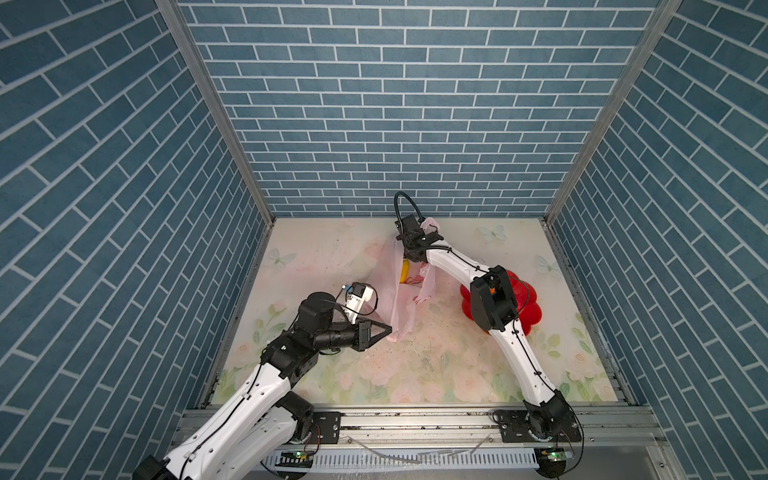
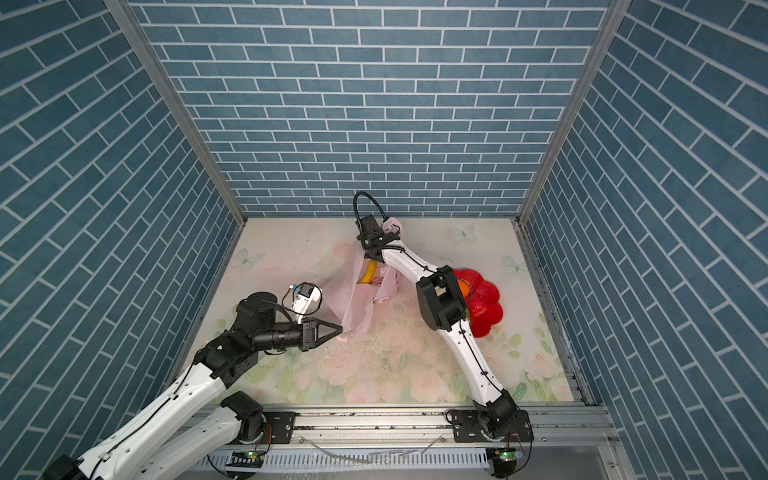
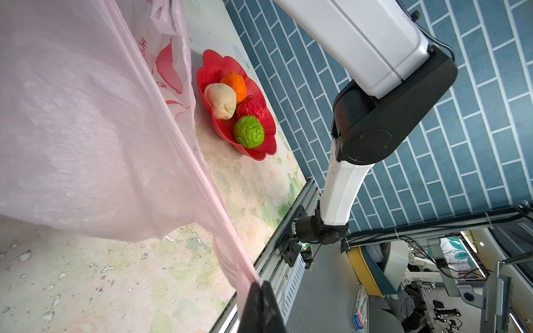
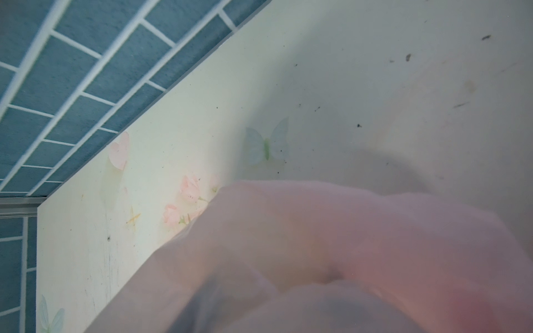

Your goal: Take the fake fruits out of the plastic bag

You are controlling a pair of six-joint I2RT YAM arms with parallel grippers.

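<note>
Pink plastic bag (image 1: 405, 299) stretches from my left fingers (image 3: 253, 308), which pinch its corner; banana (image 1: 403, 270) inside. Right fingers buried in film, grip untellable. Thin film may slip, dropping it.

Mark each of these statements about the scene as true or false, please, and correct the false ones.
1. The left hand is shut on an edge of the plastic bag. True.
2. The banana lies on the red plate. False: it is in the bag, apart from the plate.
3. The green ball is on the plate. True.
4. The plate holds only two fruits. False: four lie on it, the green ball, a red ball, a beige piece and an orange piece.
</note>
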